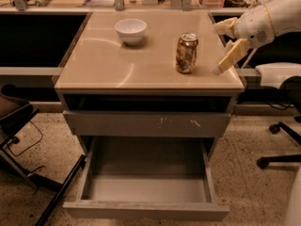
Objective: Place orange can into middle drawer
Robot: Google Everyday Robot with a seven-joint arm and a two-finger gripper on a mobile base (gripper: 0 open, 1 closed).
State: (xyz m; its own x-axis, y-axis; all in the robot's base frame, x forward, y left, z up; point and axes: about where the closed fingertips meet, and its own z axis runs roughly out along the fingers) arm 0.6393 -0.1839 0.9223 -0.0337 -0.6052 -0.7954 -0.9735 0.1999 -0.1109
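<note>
The orange can (186,53) stands upright on the beige cabinet top (108,69), right of centre. My gripper (217,50) hovers just right of the can at about its height, apart from it. Its pale fingers (231,56) are spread open and hold nothing. The middle drawer (146,211) is pulled far out below, with a plain front panel and a bare grey inside.
A white bowl (130,30) sits at the back of the cabinet top. A shallower drawer front with pale scratch marks (146,124) sits above the open drawer. An office chair (281,74) stands at the right, and dark chair legs (28,168) at the left.
</note>
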